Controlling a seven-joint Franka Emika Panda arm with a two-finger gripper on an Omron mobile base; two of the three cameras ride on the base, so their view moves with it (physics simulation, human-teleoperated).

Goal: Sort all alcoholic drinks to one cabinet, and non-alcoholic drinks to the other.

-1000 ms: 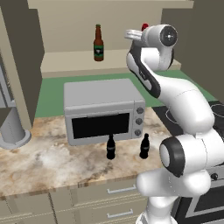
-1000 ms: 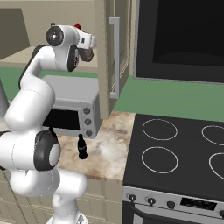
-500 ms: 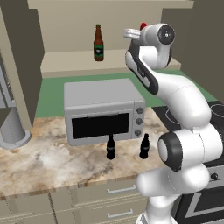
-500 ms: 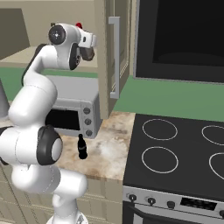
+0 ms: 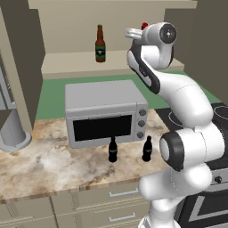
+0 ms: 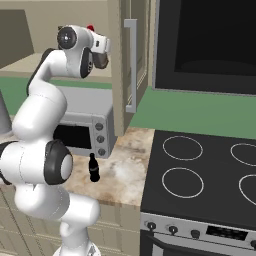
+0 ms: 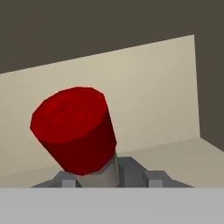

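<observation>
Kitchen counter (image 5: 40, 164) is carrying a toaster oven (image 5: 104, 113), with two black cola bottles (image 5: 113, 150) (image 5: 147, 149) standing just in front of it; brown beer bottle (image 5: 100, 44) is standing in the open upper cabinet (image 5: 67, 62).

Right base view: gripper (image 6: 101, 54) is reaching up beside the cabinet door (image 6: 131, 65), one cola bottle (image 6: 93, 167) near the stove (image 6: 210, 175).

Hand view: red cap (image 7: 74, 127) of the grey bottle is sitting tilted between the fingers; pinching or loose, cannot tell.

Both base views flank the arm, sharing the toaster oven (image 5: 106, 113); hand view close.
</observation>
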